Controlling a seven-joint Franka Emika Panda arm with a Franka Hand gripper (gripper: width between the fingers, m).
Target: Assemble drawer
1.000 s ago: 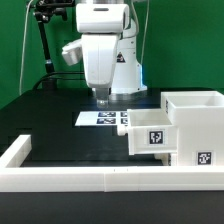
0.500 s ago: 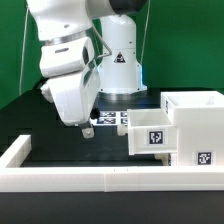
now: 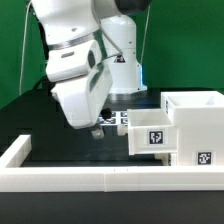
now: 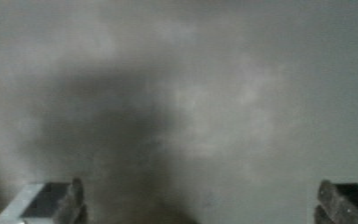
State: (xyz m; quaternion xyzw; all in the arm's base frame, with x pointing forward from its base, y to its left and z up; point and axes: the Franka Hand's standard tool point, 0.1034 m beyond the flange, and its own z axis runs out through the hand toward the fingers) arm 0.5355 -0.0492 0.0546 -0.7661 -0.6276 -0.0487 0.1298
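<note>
The white drawer shell point(image 3: 197, 143) stands at the exterior view's right, with a square tag low on its front. One small tray point(image 3: 153, 134) with a tag on its front sticks partway out of the shell toward the exterior view's left. An open-top white box part point(image 3: 194, 102) shows at the shell's top. My gripper point(image 3: 97, 128) hangs tilted over the black table, to the left of the tray and apart from it. In the wrist view the gripper point(image 4: 206, 205) is open and empty, and its fingertips point(image 4: 60, 200) stand wide apart over a blurred grey surface.
The marker board point(image 3: 122, 118) lies flat on the black table behind the gripper. A low white wall point(image 3: 90, 178) edges the table along the front and the left. The robot's base point(image 3: 125, 70) stands at the back.
The arm has swung toward the exterior view's left and nearer the camera and now tilts. The gripper sits lower and slightly right of half a second ago. The drawer parts have not moved.
</note>
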